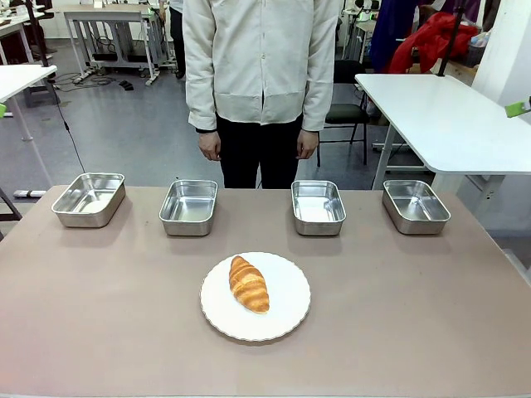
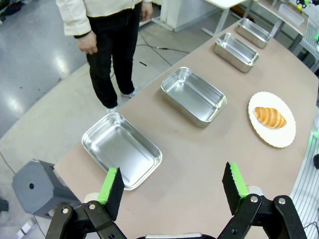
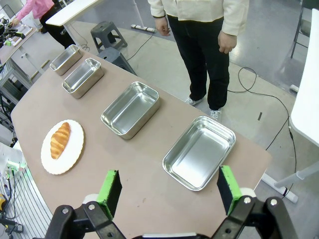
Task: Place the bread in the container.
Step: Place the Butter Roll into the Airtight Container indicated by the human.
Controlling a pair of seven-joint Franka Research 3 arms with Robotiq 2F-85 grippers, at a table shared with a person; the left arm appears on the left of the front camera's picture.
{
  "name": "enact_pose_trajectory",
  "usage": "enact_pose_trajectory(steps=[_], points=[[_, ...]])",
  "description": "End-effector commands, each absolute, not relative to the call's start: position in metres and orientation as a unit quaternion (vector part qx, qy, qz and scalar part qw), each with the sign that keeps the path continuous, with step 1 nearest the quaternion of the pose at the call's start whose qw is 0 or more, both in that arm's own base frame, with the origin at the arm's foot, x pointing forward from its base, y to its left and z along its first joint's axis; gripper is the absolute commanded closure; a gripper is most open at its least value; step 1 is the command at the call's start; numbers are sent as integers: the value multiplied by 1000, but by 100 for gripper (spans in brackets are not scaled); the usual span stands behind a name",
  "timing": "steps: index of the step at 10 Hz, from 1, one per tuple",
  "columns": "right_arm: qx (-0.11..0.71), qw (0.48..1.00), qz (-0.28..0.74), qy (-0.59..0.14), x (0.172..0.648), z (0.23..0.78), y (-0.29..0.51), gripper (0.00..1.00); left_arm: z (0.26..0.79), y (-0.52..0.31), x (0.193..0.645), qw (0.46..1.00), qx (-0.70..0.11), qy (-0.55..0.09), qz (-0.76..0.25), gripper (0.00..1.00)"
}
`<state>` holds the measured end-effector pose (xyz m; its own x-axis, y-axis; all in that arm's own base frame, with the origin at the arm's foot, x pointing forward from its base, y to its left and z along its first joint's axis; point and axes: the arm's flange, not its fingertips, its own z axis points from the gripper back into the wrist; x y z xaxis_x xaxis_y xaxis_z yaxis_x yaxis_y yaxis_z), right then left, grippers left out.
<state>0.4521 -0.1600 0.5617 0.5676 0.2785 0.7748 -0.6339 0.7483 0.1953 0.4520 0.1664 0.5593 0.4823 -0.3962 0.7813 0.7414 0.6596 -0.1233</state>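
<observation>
We judge the task not yet begun. The bread (image 1: 249, 283) lies untouched on a round white plate (image 1: 286, 322) near the middle of the bench (image 1: 431, 323), closer to our near edge than to the far one. It rests at a slant with one tip toward the far edge. Along the far edge stands a row of four shiny steel pans: the left-end container (image 1: 83, 218), the left-middle container (image 1: 185, 229), the right-middle container (image 1: 319, 230) and the right-end container (image 1: 412, 225). All four are empty, and we cannot tell which one is meant. The left gripper (image 2: 172, 181) hangs above the left end of the bench with its green-padded fingers spread wide and nothing between them, and the left-end container sits just beyond it. The right gripper (image 3: 168, 181) is likewise spread and empty above the right end, over the bench just short of the right-end container. Both are well apart from the bread. A person stands behind the far edge with the hands (image 1: 210, 147) hanging at the sides, holding nothing. Everything is left to do: reach the plate, take the bread, carry it to a pan and let it go. We can read no brand, label or writing on the pans, the plate or the bench.
</observation>
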Motion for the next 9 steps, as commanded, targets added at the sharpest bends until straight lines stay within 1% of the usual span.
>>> enact_pose_trajectory(steps=[1, 9], points=[[237, 850, 269, -386, 453, 562, -160, 0, 560, 166, 452, 828, -231, -378, -345, 0], [237, 850, 269, -386, 453, 562, -160, 0, 560, 166, 452, 828, -231, -378, -345, 0]])
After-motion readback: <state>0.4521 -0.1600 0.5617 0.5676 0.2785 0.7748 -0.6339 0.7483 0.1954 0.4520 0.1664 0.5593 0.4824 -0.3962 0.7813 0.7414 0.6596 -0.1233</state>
